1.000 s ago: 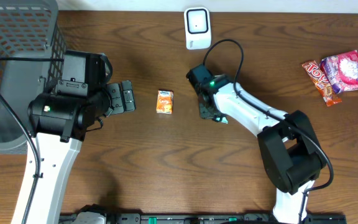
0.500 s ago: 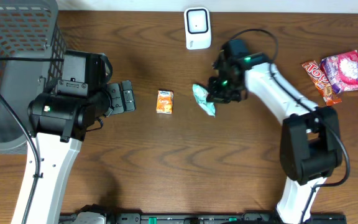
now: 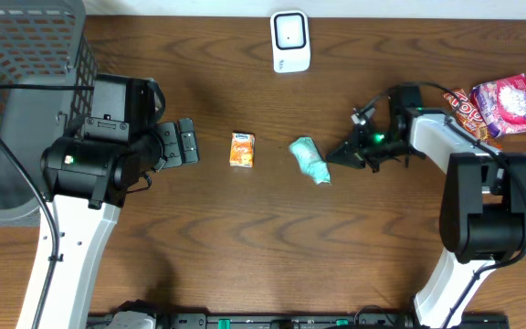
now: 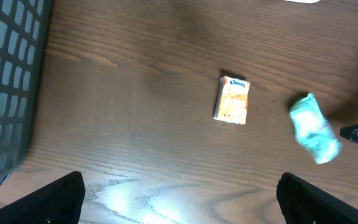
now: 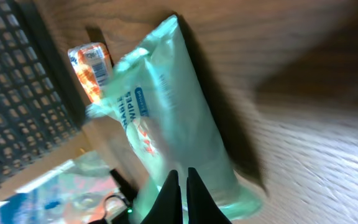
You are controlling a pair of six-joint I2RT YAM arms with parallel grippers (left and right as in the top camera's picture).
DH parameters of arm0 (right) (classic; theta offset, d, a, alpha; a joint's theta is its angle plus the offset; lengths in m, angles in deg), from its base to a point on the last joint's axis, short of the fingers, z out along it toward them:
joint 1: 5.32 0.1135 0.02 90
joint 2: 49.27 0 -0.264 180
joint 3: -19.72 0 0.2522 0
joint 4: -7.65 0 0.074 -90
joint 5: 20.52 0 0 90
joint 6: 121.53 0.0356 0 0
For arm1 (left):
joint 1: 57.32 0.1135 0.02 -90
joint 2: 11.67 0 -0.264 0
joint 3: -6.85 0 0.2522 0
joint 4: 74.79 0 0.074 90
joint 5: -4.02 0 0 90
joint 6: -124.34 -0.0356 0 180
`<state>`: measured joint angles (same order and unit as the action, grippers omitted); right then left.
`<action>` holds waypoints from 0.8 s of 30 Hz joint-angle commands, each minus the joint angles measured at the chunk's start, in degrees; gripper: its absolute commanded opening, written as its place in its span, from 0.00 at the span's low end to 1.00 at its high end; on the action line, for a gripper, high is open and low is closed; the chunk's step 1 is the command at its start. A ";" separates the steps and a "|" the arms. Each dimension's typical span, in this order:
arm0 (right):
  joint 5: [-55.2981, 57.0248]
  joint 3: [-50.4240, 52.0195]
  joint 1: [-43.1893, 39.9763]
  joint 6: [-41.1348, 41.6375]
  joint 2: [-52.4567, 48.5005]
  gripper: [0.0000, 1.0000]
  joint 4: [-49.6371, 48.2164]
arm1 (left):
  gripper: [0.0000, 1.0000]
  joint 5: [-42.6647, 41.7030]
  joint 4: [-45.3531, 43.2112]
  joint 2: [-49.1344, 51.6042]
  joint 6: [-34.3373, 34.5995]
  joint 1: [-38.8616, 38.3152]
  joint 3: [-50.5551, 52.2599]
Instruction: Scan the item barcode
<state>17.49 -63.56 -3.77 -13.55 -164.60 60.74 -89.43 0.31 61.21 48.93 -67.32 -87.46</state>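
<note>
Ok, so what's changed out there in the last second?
The right fingers, shut, swung from the centre out to the right and now point at the end of the wipes pack. The pack, mostly hidden under them before, lies in plain view. Whether they pinch it I cannot tell. The open left fingers, tissue packet, scanner, basket and snacks stayed put.

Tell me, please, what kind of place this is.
Probably a mock shop checkout on a wooden table: a white barcode scanner at the far edge, a grey mesh basket at one side, and small packaged goods: a tissue pack, a wipes pack, snack packets.
</note>
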 commanded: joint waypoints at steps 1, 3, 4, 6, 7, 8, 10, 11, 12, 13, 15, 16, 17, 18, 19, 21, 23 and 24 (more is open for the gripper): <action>-4.28 0.63 -1.46 0.20 0.94 0.01 -0.15 | 0.98 0.72 0.13 0.11 -0.33 0.07 0.09; -4.28 0.63 -1.68 0.22 0.94 0.01 -0.17 | 0.98 0.72 0.13 0.11 -0.33 0.07 0.09; -4.28 0.63 -1.66 0.22 0.94 0.01 -0.20 | 0.98 0.72 0.13 0.11 -0.35 0.07 0.09; -4.28 0.63 -1.57 0.20 0.94 0.01 -0.24 | 0.98 0.72 0.13 0.11 -0.33 0.07 0.09; -4.26 0.61 -1.49 0.20 0.94 0.01 -0.35 | 0.98 0.72 0.13 0.11 -0.33 0.07 0.09; -4.26 0.59 -1.40 0.20 0.94 0.01 -0.37 | 0.98 0.72 0.13 0.11 -0.33 0.07 0.09; -4.26 0.44 -1.27 0.15 0.96 0.01 -0.42 | 0.98 0.72 0.13 0.11 -0.33 0.07 0.09; -4.28 0.26 -1.22 -0.13 1.01 0.01 -0.33 | 0.98 0.72 0.13 0.11 -0.33 0.07 0.09; -4.28 -0.07 -1.14 -0.31 1.11 0.01 -0.26 | 0.98 0.72 0.13 0.11 -0.33 0.07 0.09; -4.28 -0.44 -1.05 -0.37 1.31 0.01 0.00 | 0.98 0.72 0.13 0.11 -0.35 0.07 0.09; -4.04 -1.95 -0.79 -0.72 1.79 0.01 1.07 | 0.98 0.72 0.13 0.11 -0.35 0.07 0.09; -3.76 -2.71 -0.63 -0.72 2.01 0.01 1.53 | 0.98 0.72 0.13 0.11 -0.33 0.07 0.09; -3.04 -3.56 -0.37 -0.72 2.29 0.01 2.08 | 0.98 0.72 0.13 0.11 -0.33 0.07 0.09; -1.68 -4.70 0.04 -0.72 2.67 0.02 2.95 | 0.98 0.72 0.13 0.11 -0.33 0.07 0.09; 0.35 -5.86 0.52 -0.72 3.13 0.04 4.07 | 0.98 0.72 0.13 0.11 -0.35 0.07 0.09; 5.84 -8.04 1.70 -0.72 3.93 0.12 6.56 | 0.98 0.72 0.13 0.11 -0.33 0.07 0.09; 12.63 -10.29 3.85 -1.44 4.81 0.20 9.35 | 0.98 0.72 0.13 0.11 -0.33 0.07 0.09; 16.09 -11.45 5.42 -2.08 5.18 0.26 10.51 | 0.98 0.72 0.13 0.11 -0.33 0.07 0.09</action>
<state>23.26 -71.41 -1.83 -13.99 -162.61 69.51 -89.45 0.31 61.21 48.93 -67.32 -87.46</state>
